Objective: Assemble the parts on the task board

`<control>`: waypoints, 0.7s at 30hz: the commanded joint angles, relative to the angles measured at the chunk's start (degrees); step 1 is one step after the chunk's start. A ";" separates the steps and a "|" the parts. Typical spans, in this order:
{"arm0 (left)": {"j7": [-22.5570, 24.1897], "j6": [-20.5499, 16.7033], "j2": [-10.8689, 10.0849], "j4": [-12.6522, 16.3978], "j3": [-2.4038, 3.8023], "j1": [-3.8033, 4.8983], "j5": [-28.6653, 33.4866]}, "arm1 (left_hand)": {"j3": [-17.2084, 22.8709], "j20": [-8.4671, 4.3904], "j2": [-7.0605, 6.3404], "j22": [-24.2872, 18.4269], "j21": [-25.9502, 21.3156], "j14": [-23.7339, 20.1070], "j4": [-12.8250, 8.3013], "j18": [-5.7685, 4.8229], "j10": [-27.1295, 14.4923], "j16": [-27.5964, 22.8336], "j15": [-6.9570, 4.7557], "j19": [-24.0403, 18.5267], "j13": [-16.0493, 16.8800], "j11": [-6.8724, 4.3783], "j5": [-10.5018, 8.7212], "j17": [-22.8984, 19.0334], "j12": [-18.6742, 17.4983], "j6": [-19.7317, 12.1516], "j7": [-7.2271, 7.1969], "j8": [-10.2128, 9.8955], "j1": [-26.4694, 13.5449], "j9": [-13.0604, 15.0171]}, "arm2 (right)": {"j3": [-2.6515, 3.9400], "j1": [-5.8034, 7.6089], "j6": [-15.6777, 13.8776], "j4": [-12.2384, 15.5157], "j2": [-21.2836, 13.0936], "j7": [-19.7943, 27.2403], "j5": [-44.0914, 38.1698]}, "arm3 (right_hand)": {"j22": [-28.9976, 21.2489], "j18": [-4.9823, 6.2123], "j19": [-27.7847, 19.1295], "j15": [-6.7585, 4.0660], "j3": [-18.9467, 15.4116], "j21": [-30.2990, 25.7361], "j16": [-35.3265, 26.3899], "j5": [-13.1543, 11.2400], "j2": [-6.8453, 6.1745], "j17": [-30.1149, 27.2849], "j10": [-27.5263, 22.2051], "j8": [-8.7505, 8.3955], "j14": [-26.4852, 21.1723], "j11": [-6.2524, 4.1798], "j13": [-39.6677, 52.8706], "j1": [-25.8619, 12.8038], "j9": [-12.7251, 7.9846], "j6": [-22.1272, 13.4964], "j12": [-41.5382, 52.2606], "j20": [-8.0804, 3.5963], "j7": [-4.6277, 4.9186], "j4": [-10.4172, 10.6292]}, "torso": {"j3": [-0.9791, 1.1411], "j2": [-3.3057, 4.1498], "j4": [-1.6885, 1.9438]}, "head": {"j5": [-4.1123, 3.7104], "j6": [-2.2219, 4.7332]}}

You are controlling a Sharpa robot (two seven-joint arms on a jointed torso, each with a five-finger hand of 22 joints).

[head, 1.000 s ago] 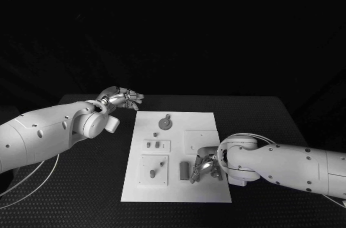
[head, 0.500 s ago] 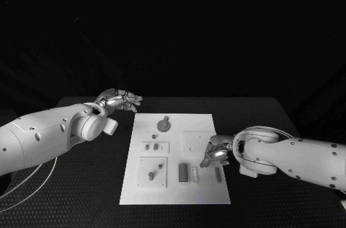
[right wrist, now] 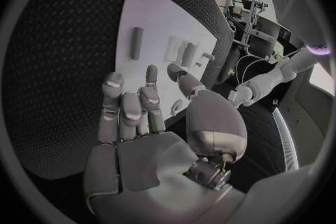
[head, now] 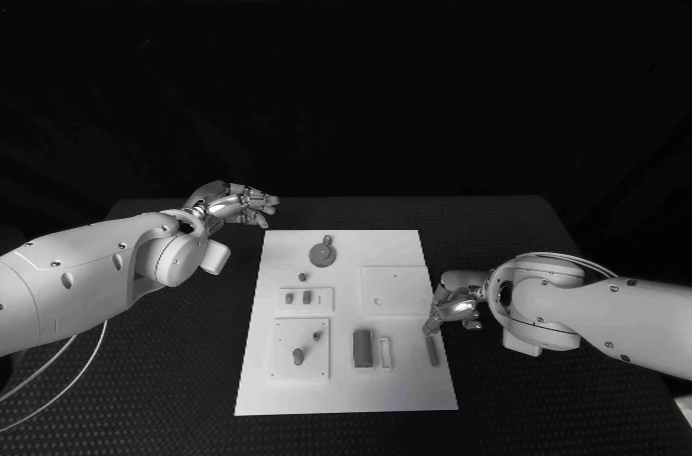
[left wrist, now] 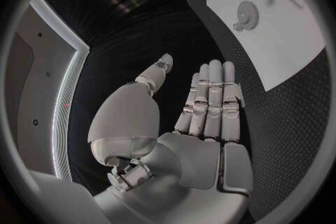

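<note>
I am holding both robot hands spread and empty: right robot hand (head: 454, 307) hovering at the board's (head: 346, 396) edge, left robot hand (head: 235, 202) off it.

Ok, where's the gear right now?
In the head view the gear lies flat near the far end of the task board, left of its middle. The left hand is nearest, off the board beyond its far left corner and apart from it.

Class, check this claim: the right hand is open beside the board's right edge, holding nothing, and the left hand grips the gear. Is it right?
Not quite. The left hand holds nothing; the left wrist view shows it open over the black table, while the gear lies on the task board. The right hand is open beside the board's right edge.
</note>
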 commanded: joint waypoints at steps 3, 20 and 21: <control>0.66 0.72 0.06 0.00 0.01 0.05 -0.15 | -0.12 0.40 0.36 0.08 -0.38 0.01 -0.24 0.07 0.09 -0.39 0.23 0.03 0.06 -0.14 -0.22 0.07 0.23 0.31 -0.01 0.40 -0.03 -0.07 | -0.04 -1.00 2.21 0.51 -0.48 -3.23 -4.32 | -0.02 1.64 -0.56 -0.01 -0.29 -0.27 -0.21 0.00 0.04 0.15 -0.32 0.15 -0.33 -0.04 0.09 -0.70 0.06 -0.15 -0.21 0.13 0.55 -0.06 | -0.05 0.02 0.01 | -0.26 0.10; 0.68 1.01 0.09 -0.05 0.00 0.04 -0.15 | -0.18 0.40 0.38 0.10 -0.41 0.00 -0.18 0.07 0.08 -0.43 0.24 0.02 0.06 -0.14 -0.22 0.10 0.22 0.30 -0.01 0.40 -0.18 -0.08 | -0.20 -4.89 2.07 -1.15 1.29 -4.44 -6.32 | -0.11 1.64 -0.12 -0.23 0.66 -0.14 -0.21 0.04 -1.68 1.35 0.83 0.12 0.61 -0.29 1.60 -2.79 0.10 0.36 0.09 0.01 0.29 3.75 | -0.08 0.11 0.23 | -0.69 -0.28; 0.67 1.02 0.07 -0.04 0.00 0.04 -0.15 | -0.18 0.40 0.38 0.10 -0.41 -0.01 -0.17 0.07 0.08 -0.43 0.24 0.02 0.06 -0.14 -0.22 0.10 0.22 0.30 -0.01 0.40 -0.19 -0.08 | -0.21 -5.05 2.05 -1.26 1.47 -4.46 -6.32 | -0.11 1.64 -0.11 -0.24 0.84 -0.14 -0.23 0.04 -1.98 1.32 0.81 0.12 0.60 -0.29 1.60 -2.97 0.11 0.39 0.06 -0.03 0.27 4.29 | -0.08 0.12 0.23 | -0.68 -0.35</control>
